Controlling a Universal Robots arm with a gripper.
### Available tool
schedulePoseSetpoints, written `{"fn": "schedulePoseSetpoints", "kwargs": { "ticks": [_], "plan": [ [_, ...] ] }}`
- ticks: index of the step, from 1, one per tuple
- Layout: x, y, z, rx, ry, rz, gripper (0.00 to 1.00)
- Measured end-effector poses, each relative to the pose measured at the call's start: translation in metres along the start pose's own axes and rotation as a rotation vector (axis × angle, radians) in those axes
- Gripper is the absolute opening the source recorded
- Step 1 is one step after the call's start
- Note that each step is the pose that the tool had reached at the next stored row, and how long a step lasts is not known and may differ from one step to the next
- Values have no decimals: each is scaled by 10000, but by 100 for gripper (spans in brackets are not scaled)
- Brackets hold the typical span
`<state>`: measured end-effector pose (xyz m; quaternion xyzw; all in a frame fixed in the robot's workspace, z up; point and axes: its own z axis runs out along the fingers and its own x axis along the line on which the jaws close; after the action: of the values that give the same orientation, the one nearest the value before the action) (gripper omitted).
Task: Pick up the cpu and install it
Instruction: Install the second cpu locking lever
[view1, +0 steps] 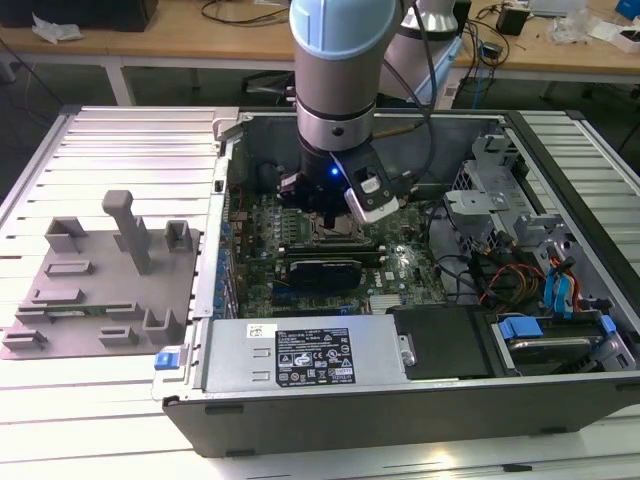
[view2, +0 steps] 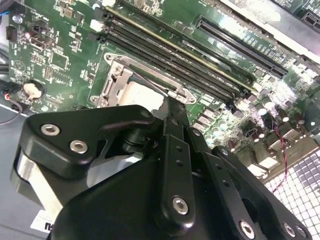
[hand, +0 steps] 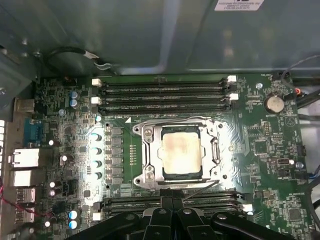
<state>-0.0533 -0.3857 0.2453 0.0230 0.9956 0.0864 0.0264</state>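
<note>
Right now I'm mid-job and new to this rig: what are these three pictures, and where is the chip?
The exterior view looks from off the arm at an open grey metal computer case lying on a slatted white table. The silver and blue robot arm reaches down into the case over the green motherboard. On the exterior view's left sits a grey plastic fixture tray with posts.

Both wrist views come from cameras riding on the arm. In the first wrist view, the cpu, a small flat square chip with a pale silvery top, lies inside the metal socket frame, between rows of black memory slots. The black gripper hangs just beside the socket, apart from the chip and holding nothing. In the second wrist view its fingers look pressed together.
</note>
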Motion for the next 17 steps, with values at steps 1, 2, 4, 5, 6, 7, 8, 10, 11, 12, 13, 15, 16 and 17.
{"fn": "schedulePoseSetpoints", "kwargs": {
  "ticks": [1,2,4,5,6,7,8,10,11,12,13,15,16,17],
  "plan": [
    [1,-5,15,1,16,7,11],
    [2,-15,44,3,39,20,11],
    [4,-33,91,4,63,40,11],
    [6,-39,106,5,68,46,11],
    [12,-51,133,6,74,54,11],
    [26,-62,158,6,77,64,11],
    [49,-73,186,6,80,76,11],
    [106,-87,227,5,82,86,11],
    [126,-90,242,0,82,86,11],
    [144,-94,256,-6,82,87,11],
    [158,-97,270,-24,84,88,11],
    [167,-101,287,-133,89,92,11],
    [169,-103,292,-175,90,96,11],
    [171,-108,300,-236,93,98,11]
  ]
}}
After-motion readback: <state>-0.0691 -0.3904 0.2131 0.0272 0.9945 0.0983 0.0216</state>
